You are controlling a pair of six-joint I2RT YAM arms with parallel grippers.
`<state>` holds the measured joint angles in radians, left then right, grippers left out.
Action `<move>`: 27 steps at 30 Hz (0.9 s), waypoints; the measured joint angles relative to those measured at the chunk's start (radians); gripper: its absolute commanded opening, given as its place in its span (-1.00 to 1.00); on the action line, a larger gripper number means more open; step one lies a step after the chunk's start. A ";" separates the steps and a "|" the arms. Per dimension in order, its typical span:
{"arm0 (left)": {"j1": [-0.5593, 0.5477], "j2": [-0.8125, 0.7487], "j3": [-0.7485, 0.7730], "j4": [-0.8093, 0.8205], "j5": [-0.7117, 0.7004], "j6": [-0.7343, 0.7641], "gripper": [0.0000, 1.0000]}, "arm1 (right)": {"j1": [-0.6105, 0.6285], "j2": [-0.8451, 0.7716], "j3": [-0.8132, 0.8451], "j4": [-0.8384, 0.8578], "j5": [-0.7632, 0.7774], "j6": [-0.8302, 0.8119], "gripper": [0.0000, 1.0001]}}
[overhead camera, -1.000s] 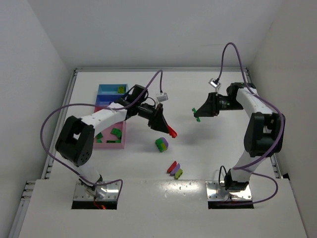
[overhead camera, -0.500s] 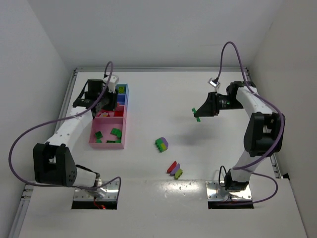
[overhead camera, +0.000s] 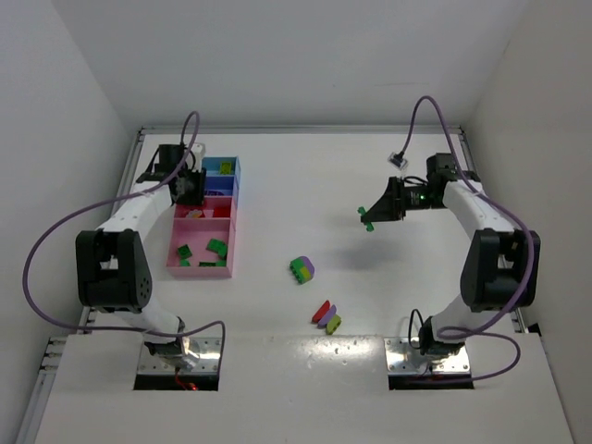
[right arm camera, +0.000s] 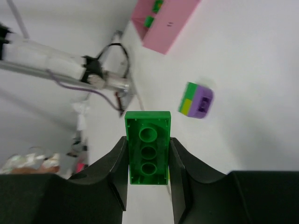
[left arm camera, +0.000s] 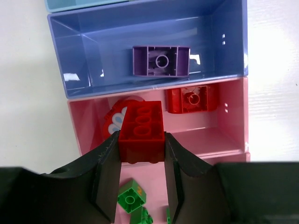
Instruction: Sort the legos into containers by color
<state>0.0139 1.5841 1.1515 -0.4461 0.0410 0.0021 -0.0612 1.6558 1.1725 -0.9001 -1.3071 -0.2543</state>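
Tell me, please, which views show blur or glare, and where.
Left wrist view: sharp, with small white glints in the blue tray; the red brick is crisp. Right wrist view: the green brick is in focus, the pink tray behind looks soft. Top external view: even light, a bright patch at the near edge of the table.

You have bright, even overhead light on the white table [overhead camera: 416, 277], with only soft, faint shadows and a glossy sheen along its near edge. Small glare spots sit on the blue compartment [left arm camera: 58, 56] walls. In your right wrist view the green brick [right arm camera: 148, 149] is sharp, while the far-left background blurs.
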 measured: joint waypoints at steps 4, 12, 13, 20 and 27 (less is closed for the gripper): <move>0.000 0.026 0.015 0.005 -0.001 -0.006 -0.72 | 0.013 -0.112 -0.112 0.224 0.121 0.224 -1.00; 0.014 0.070 0.018 0.000 0.039 0.000 0.47 | 0.068 -0.141 -0.073 0.365 0.314 0.368 -1.00; 0.020 0.070 0.018 0.000 0.048 -0.001 0.54 | 0.085 -0.139 -0.056 0.369 0.340 0.374 -1.00; 0.126 0.022 0.000 -0.008 0.225 0.004 0.63 | 0.291 -0.030 0.135 0.442 0.445 0.402 -1.00; 0.352 -0.267 0.010 -0.003 0.444 -0.064 1.00 | 0.528 0.187 0.339 0.473 0.541 0.417 -1.00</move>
<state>0.3656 1.3167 1.1614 -0.4496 0.4847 -0.0620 0.4667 1.8423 1.5116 -0.4271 -0.7658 0.1623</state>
